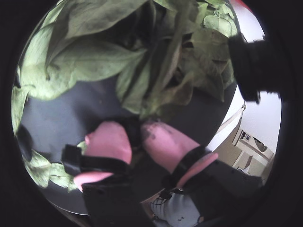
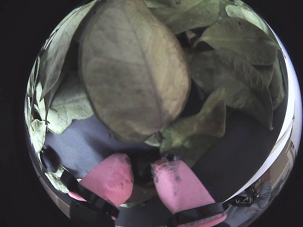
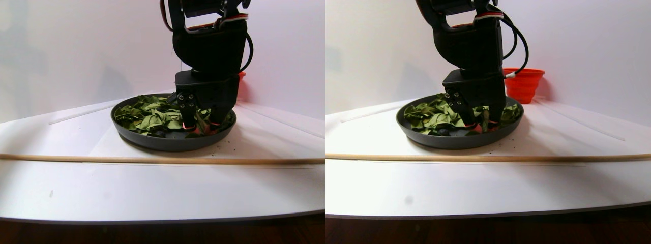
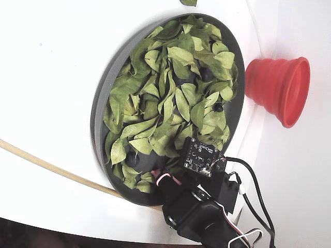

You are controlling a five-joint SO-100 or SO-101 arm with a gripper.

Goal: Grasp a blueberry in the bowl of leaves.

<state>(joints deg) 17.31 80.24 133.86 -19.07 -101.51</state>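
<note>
Pink-padded tool [image 2: 142,172], narrowly parted, we log at lower frame with a dark round blueberry [image 2: 142,166] seemingly between its tips, low in the bowl [image 4: 101,103], leaves [image 2: 135,66] banked above.

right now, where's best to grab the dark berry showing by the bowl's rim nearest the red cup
Pinch the berry across its round middle, coming straight down from above. It is a small ball with no edge to hook, and in the fixed view it sits low among leaves crowding its sides, so a sideways approach would likely catch leaves first.
</note>
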